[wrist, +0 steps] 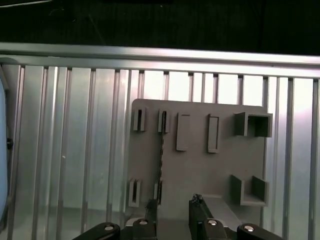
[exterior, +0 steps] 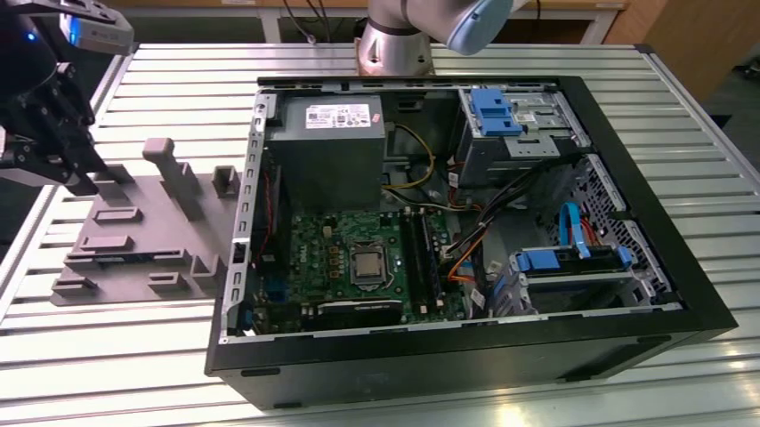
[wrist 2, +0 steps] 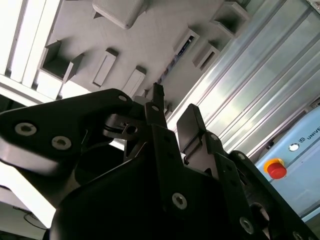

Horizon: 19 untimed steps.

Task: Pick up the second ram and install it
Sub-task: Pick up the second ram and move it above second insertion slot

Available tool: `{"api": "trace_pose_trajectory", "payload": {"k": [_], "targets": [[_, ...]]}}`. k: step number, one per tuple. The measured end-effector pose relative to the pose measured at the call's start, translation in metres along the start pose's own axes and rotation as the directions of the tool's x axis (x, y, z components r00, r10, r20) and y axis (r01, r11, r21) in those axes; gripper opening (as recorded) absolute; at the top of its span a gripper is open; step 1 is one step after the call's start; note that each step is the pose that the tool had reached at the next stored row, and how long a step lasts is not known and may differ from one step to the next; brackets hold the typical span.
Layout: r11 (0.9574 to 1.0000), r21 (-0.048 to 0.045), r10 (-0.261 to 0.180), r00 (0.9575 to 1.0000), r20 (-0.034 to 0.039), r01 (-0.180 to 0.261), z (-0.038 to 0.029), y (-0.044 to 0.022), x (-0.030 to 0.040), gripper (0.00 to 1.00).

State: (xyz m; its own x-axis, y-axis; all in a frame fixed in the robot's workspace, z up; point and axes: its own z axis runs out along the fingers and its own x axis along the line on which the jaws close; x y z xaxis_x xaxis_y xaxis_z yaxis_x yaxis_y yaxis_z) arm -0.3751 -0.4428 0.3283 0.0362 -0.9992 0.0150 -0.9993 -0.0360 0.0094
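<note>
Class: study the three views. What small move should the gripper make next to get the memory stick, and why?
Probably a short descent, centred on the thin dark memory stick. It stands on edge in the grey slotted holder plate, and the open black gripper hovers above it, holding nothing.

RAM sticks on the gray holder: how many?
1. The second ram stands on edge in the gray holder, close to the end effector, which hides part of the holder.

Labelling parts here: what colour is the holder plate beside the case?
Plain grey holder plate, clearest in the first wrist view.
</note>
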Motion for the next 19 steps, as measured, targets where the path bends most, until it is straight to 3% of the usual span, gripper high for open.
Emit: {"api": "trace_pose_trajectory", "payload": {"k": [7, 15, 19], "targets": [[1.0000, 0.0043, 0.001, 1.0000, 0.0021, -0.001, 0.0100, 0.0045, 0.0016, 0.38], [0.9987, 0.0034, 0.051, 0.9987, 0.0020, -0.051, 0.0245, 0.0075, 0.0014, 0.38], [0.9982, 0.0036, 0.060, 0.9982, 0.0026, -0.060, 0.0315, 0.0131, 0.0011, 0.38]]}}
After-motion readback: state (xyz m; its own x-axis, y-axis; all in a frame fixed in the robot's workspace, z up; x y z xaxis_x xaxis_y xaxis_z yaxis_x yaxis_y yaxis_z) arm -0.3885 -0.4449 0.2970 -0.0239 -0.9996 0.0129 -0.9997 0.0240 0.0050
